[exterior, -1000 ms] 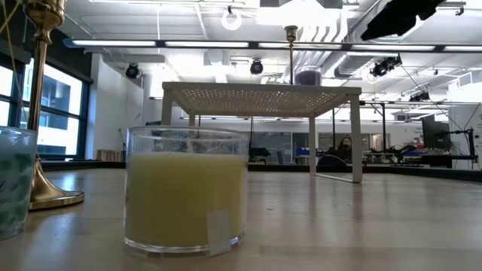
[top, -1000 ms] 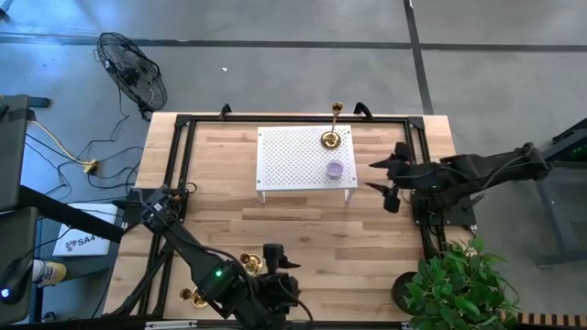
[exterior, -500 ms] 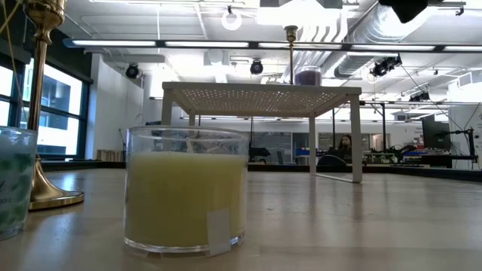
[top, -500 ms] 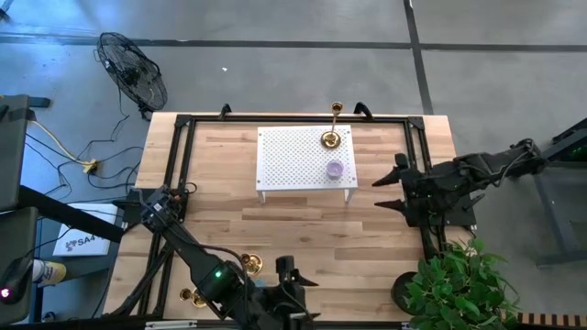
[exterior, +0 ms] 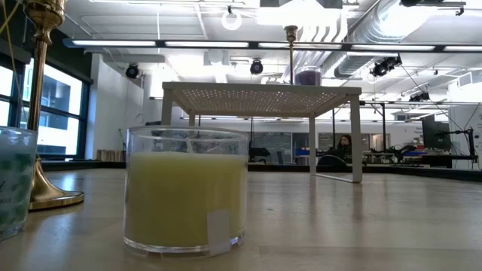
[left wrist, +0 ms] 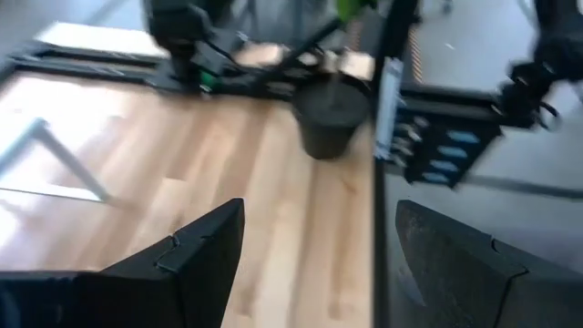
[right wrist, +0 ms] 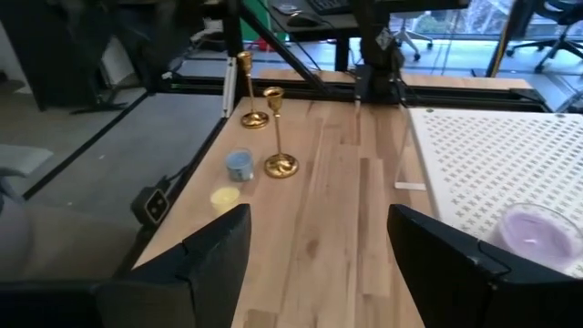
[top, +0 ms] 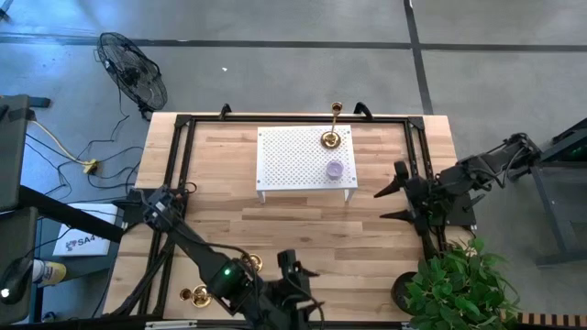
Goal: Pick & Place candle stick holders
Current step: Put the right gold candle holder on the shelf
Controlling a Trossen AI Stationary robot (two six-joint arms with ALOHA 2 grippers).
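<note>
A tall-stemmed gold candle stick holder [top: 332,137] stands by its round base on the white perforated stand [top: 293,179], beside a purple candle [top: 335,169]. Two more gold holders [right wrist: 278,137] [right wrist: 246,91] stand upright on the wood near the table's near left corner; both of them show in the high view [top: 194,295] and one in the low view [exterior: 45,105]. My left gripper [left wrist: 319,214] is open and empty at the near edge [top: 298,275]. My right gripper [right wrist: 319,219] [top: 390,203] is open and empty, right of the stand.
A yellow candle in a glass [exterior: 184,192] and a small blue candle [right wrist: 240,164] stand near the two holders. A potted plant [top: 454,280] stands at the near right corner. A black frame [top: 183,165] runs along the table's edges.
My right gripper has drawn back from beside the stand toward the table's near edge, staying open. My left gripper has slid along the near edge toward the table's right, away from the holders. The holders have not moved.
</note>
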